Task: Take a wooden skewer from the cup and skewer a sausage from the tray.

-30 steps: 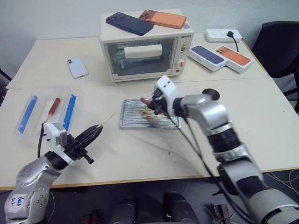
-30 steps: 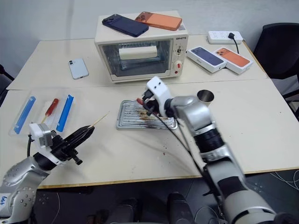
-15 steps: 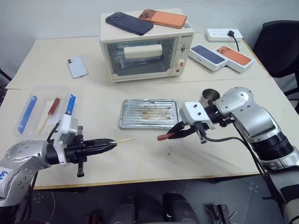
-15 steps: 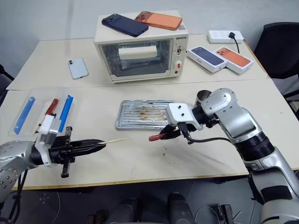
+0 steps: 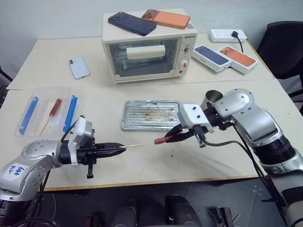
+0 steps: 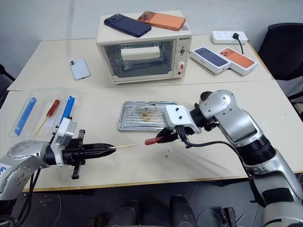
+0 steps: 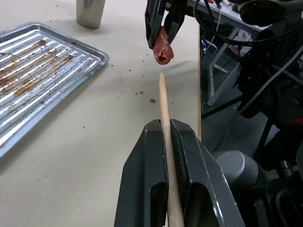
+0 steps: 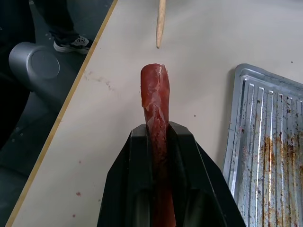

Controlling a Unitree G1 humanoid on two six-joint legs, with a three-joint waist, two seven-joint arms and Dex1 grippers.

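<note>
We see the skewer (image 5: 134, 145) as a thin, pale, straight stick, lying about level above the surface (image 5: 142, 161), its pointed end aimed at the sausage (image 5: 162, 139) and just short of it. Our left tool (image 5: 119, 149) is clamped shut on the skewer's back part, with the stick running between its black fingers (image 7: 151, 179). The sausage is slim, smooth and reddish-brown, with a rough, split free end. Our right tool (image 5: 176, 136) grips its other end between closed fingers (image 8: 130, 189) and holds it in the air over the front of the surface, just in front of the tray (image 5: 151, 114).

The surface is a pale beige tabletop with small dark crumbs near the tray. A second such surface stands behind it, against a light wall, and a black chair (image 5: 284, 42) is at the far right.

The tray is silver and ribbed, streaked with brown grease, and holds nothing else. The steel cup (image 5: 211, 97) stands just right of it, partly behind our right arm; we cannot tell what is in it. At the left, a clear plastic tray (image 5: 47, 113) holds two blue strips and a second red sausage on its own stick. A small cream oven (image 5: 149, 47) carries two phones on top. A phone (image 5: 78, 68) lies left of it, with boxed phones (image 5: 223, 57) and a power strip (image 5: 226, 34) on the right.
</note>
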